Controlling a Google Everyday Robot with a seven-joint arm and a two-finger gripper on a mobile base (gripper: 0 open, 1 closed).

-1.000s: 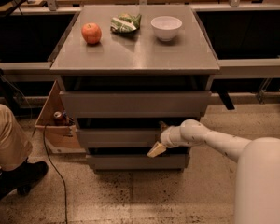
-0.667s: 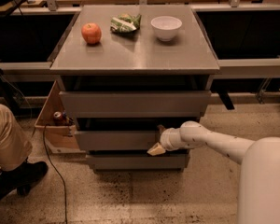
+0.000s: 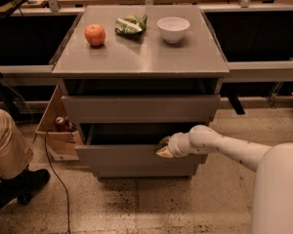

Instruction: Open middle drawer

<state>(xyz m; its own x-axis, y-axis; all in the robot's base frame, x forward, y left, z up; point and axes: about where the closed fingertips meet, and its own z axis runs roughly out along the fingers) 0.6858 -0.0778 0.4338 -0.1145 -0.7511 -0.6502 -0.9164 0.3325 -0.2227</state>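
The grey cabinet [image 3: 136,57] has three flat handleless drawer fronts. The middle drawer [image 3: 117,156] stands pulled out toward me, with a dark gap above its front edge; its inside is in shadow. My gripper [image 3: 164,149] is at the top edge of that front, right of centre, touching it. My white arm [image 3: 219,145] reaches in from the lower right. The tall top drawer front [image 3: 136,108] sits above and the short bottom front [image 3: 141,171] below.
On the cabinet top lie a red apple [image 3: 95,34], a green snack bag [image 3: 129,25] and a white bowl [image 3: 173,29]. A cardboard box [image 3: 56,130] with a can stands at the cabinet's left. A person's leg and shoe [image 3: 12,169] and a cable [image 3: 58,184] are at the lower left.
The middle drawer front has come further out toward me, widening the dark gap above it. My gripper has stayed on its top edge and moved with it.
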